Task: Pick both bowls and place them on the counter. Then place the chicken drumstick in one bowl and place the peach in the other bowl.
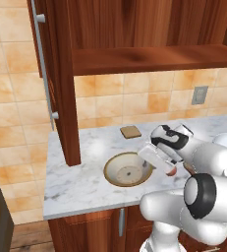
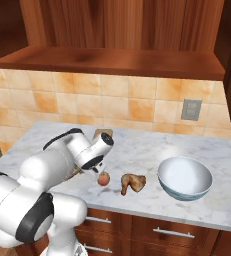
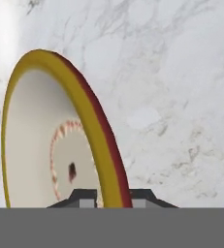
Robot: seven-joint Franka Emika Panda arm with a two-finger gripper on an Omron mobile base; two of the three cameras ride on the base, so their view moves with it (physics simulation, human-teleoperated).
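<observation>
On the marble counter [image 1: 75, 184] the shallow tan bowl [image 1: 127, 169] sits upright, mouth up, the gripper [image 3: 112, 197] clamped astride its rim, while the drumstick [image 2: 132, 183] lies lengthwise beside the peach [image 2: 103, 179].

The wide tan bowl [image 1: 127, 169] with its brown rim sits upright on the marble table [image 2: 152, 150], its rim between the tool [image 3: 112, 195] fingertips. Beyond the tool's far side lie the peach [image 2: 103, 179], then the golden drumstick [image 2: 132, 183], then the white bowl [image 2: 184, 178].
</observation>
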